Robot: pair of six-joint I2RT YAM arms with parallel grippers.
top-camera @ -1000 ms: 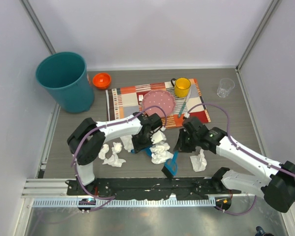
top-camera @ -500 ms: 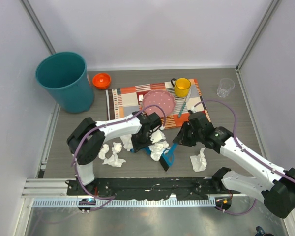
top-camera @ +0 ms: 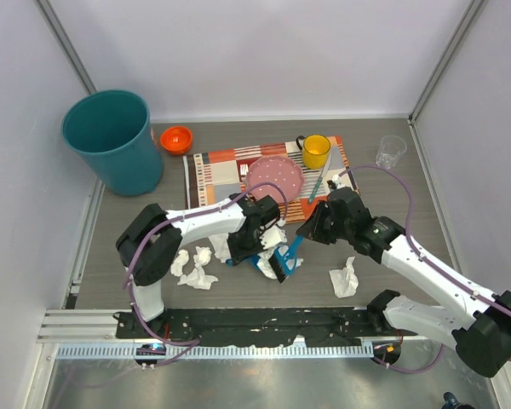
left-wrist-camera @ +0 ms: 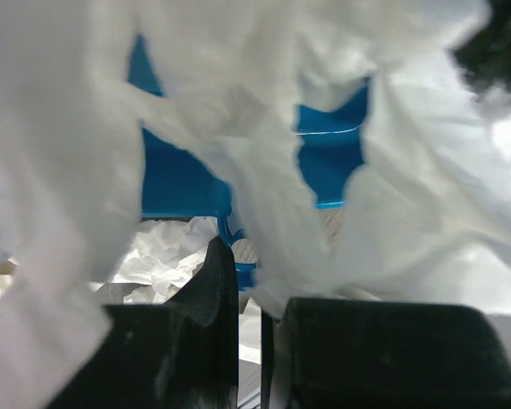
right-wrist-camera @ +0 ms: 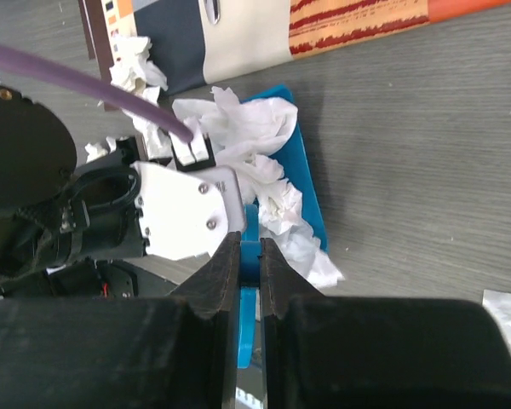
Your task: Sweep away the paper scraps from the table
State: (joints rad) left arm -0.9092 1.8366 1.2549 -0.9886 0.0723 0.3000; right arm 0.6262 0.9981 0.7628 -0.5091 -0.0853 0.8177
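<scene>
Several white paper scraps lie on the table (top-camera: 409,223): a loose wad (top-camera: 345,279) at the right, wads (top-camera: 196,269) at the left, and a pile (top-camera: 275,245) on the blue dustpan (top-camera: 259,262). My left gripper (top-camera: 257,250) is shut on the dustpan; its view is filled by paper (left-wrist-camera: 264,85) over blue pan (left-wrist-camera: 179,183). My right gripper (top-camera: 307,232) is shut on a blue brush handle (top-camera: 289,250), with the black bristles at the pan. In the right wrist view the jaws (right-wrist-camera: 250,243) pinch the handle (right-wrist-camera: 249,328), and the paper (right-wrist-camera: 255,128) sits in the dustpan (right-wrist-camera: 307,170).
A patchwork placemat (top-camera: 213,175) lies behind with a pink plate (top-camera: 274,176), a yellow mug (top-camera: 315,151) and a utensil (top-camera: 320,181). A teal bin (top-camera: 115,136) and an orange bowl (top-camera: 176,138) stand back left, and a clear cup (top-camera: 390,152) back right.
My right gripper has moved the brush up and back at the dustpan. The left arm has barely moved.
</scene>
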